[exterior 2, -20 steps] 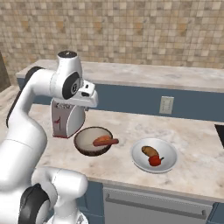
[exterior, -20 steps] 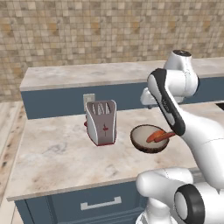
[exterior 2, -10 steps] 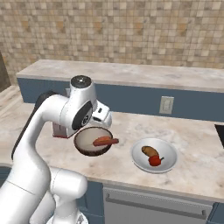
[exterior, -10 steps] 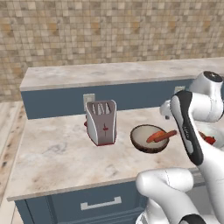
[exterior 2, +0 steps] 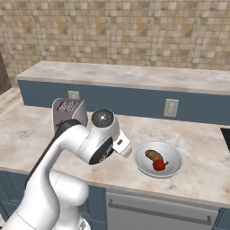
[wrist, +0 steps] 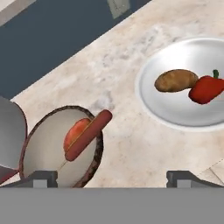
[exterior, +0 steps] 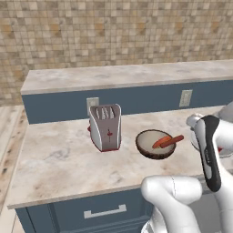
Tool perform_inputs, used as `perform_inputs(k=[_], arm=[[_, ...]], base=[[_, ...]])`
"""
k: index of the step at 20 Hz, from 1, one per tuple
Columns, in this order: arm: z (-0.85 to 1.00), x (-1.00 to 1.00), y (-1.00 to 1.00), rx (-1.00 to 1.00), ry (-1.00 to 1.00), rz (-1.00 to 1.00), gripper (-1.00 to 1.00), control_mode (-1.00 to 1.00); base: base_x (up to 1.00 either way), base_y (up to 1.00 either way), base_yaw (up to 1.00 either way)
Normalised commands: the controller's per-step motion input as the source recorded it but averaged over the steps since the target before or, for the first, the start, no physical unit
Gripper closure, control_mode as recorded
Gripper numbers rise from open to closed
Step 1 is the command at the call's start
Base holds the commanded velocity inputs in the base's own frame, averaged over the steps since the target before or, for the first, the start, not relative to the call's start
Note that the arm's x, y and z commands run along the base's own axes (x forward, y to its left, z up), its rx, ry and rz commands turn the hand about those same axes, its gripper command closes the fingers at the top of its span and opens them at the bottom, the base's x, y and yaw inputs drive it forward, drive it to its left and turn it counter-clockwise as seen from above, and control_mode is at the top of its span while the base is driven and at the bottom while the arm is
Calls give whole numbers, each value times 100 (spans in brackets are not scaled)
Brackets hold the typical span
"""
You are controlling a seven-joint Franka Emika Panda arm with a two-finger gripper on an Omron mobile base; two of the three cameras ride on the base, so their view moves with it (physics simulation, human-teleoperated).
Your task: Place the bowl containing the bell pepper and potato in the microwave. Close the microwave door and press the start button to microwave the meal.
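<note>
Left to right on the counter (exterior: 54,159): one toaster (exterior: 105,126) near the back wall, one brown bowl (exterior: 156,144) with a sausage (exterior: 167,141) poking over its rim, then one white bowl (exterior 2: 159,158) sitting by itself with bare marble all around it. Inside are one potato (exterior 2: 153,155) and one red bell pepper (exterior 2: 158,165), touching. The brown bowl sits around the middle of the counter's depth. The gripper (wrist: 111,178) hangs above the gap between the two bowls, jaws wide apart, holding nothing.
</note>
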Motion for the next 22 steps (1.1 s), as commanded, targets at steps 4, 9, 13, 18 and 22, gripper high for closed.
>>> perform_inputs(k=[4, 9, 13, 18, 22], arm=[[-13, 0, -94, 4, 12, -32, -100, -100], [-8, 11, -97, 3, 23, -23, -100, -100], [-18, 12, -99, 4, 22, -16, -100, -100], [-29, 1, -80, 12, 3, -6, -100, -100], [-23, 0, -38, 26, -14, 0, -100, -100]], base=[[0, 0, 0], [0, 0, 0], [0, 0, 0], [0, 0, 0], [0, 0, 0]])
